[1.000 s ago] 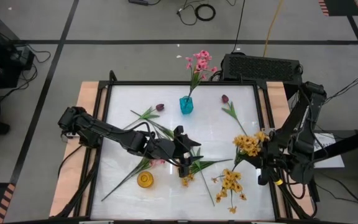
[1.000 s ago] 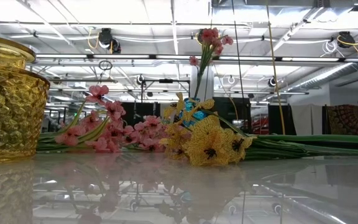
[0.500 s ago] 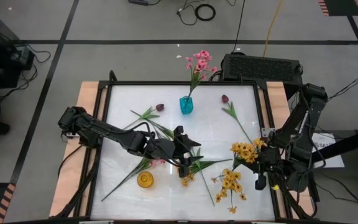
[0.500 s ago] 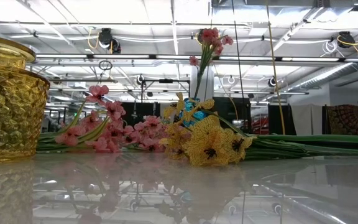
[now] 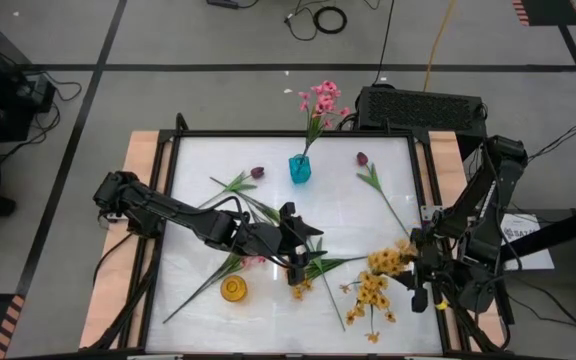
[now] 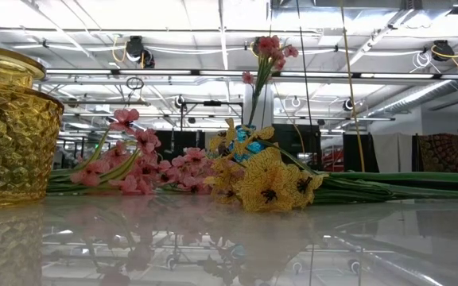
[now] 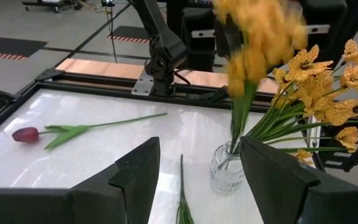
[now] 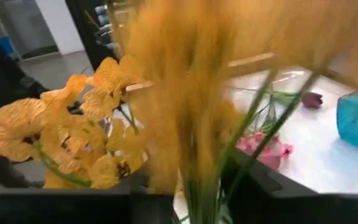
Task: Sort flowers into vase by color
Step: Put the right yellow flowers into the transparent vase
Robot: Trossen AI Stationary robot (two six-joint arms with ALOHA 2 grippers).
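Observation:
In the left wrist view a clear glass vase (image 7: pixel 225 168) stands near the table's right edge, and the stems of yellow flowers (image 7: pixel 328 93) stick into it. A second yellow spray (image 5: pixel 389 260) shows blurred above that vase (image 7: pixel 253 43), its stems running down into the mouth. My right gripper (image 8: pixel 201 202) is open around those stems. My left gripper (image 5: pixel 298 266) hangs open over the table's middle with nothing between its fingers. A blue vase (image 5: pixel 299 168) holds pink flowers (image 5: pixel 320 100). A yellow vase (image 5: pixel 233 290) stands near left. My right gripper's fingers stand level on either side of the blurred spray's green stems (image 8: pixel 197 186), just under the blossoms. Whether they touch the stems I cannot tell, because the blossoms hide the place.
Two dark tulips (image 5: pixel 257 172) (image 5: pixel 362 158) lie at the far side. Pink flowers (image 5: pixel 253 262), a small yellow spray (image 5: pixel 299 290) and green leaves (image 5: pixel 333 264) lie under my left gripper. A black box (image 5: pixel 418 105) sits behind the table.
My right gripper has moved a little toward the table's near edge and down. The yellow spray with it has sunk and shifted the same way. Its blossoms are now close beside the yellow flowers in the glass vase.

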